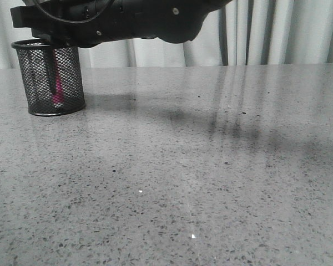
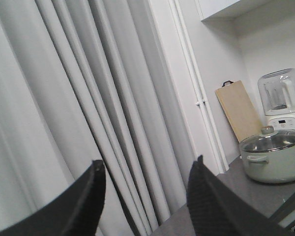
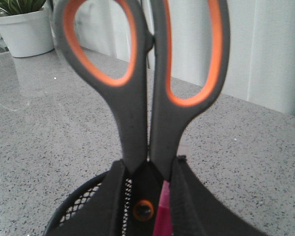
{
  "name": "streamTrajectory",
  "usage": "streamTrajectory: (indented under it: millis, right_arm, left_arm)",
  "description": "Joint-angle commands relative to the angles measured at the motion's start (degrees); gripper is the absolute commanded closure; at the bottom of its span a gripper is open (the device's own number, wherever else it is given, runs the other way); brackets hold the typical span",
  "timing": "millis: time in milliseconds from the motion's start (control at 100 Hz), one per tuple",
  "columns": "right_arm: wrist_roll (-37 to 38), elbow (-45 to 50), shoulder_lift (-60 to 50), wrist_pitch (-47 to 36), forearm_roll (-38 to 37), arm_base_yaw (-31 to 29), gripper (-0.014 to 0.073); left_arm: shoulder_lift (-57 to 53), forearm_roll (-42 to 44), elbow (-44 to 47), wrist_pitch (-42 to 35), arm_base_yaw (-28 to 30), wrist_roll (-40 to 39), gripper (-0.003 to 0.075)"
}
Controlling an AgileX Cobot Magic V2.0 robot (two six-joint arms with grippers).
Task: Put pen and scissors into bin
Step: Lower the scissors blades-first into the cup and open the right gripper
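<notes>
Right gripper [image 3: 147, 196] is clamped on the scissors [image 3: 142, 83] near the orange pivot dot, handles standing above the fingers [image 3: 110, 206] — blades hidden below. Directly beneath the gripper we note the bin [image 3: 78, 209], its mesh rim showing, and the pen [image 3: 162, 216] inside it beside the pivot. From the front, we see the pen [image 1: 57, 88] upright within the bin [image 1: 50, 77] on the table [image 1: 200, 183] — the arm overhead. Left gripper [image 2: 145, 196] has its fingers apart, holding nothing, facing a curtain [image 2: 78, 98].
</notes>
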Motion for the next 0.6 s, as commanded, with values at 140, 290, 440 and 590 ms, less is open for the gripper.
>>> streamTrajectory:
  millis: [140,290,440,590]
  right_arm:
    - [-0.2,-1.8,-3.2,0.0,0.7,-0.4,0.0373]
    - [1.2,-1.8,-3.8,0.3,0.7,-0.4,0.0214]
    - [1.2,-1.8,-5.7,-0.9,0.7,-0.4,0.0212]
    - [1.2,-1.8,-10.1,-0.8,0.4,-0.4,0.0296]
  left_arm:
    - [0.3,-1.1,-1.2,-2.5,-0.5,-0.2,0.0377]
    - [0.3,-1.1,-1.2,-2.3,-0.5,-0.2,0.0395]
    - [0.3,-0.7,-1.2,-1.0,-0.5,-0.3,0.0419]
    - [-0.1,8.8,-1.2,-1.1,-0.3,-9.6,0.0517]
